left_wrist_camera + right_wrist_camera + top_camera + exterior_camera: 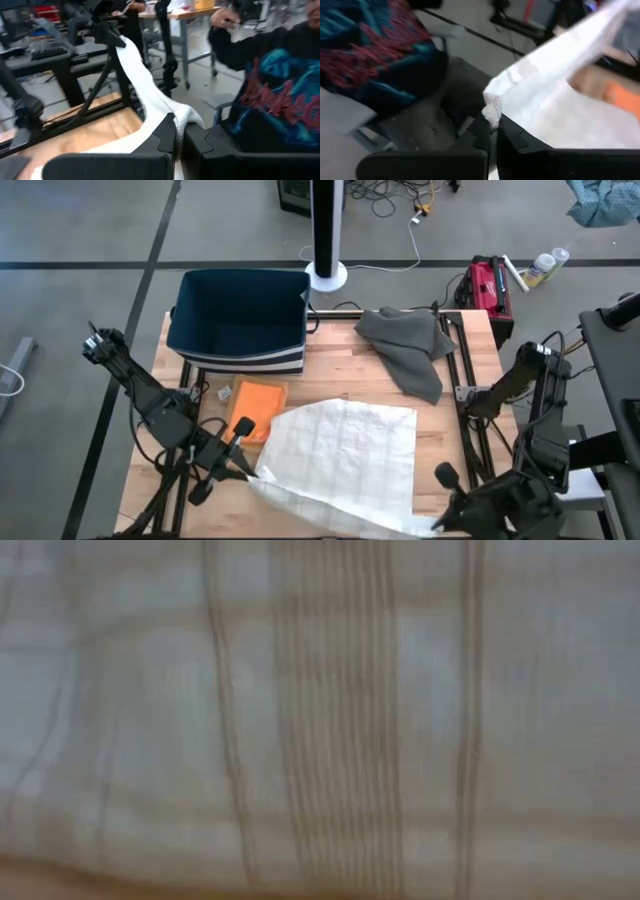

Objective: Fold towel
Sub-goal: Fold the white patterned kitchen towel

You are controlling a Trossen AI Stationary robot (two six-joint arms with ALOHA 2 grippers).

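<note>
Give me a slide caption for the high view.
Both tools, left and right, pinch the white towel's near corners.

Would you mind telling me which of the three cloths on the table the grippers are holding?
The white towel: the left gripper and right gripper each pinch a near corner. The grey cloth and orange cloth lie untouched.

White towel (350, 455): woven cloth, matt, faint ribbed stripes up close; grey cloth (408, 345) soft, matt, creased; orange cloth (258, 408) flat, matt. Table (330, 370): pale wood planks, smooth satin; bin (238, 320) dark fabric; gripper fingers (167, 137) matt black plastic.
</note>
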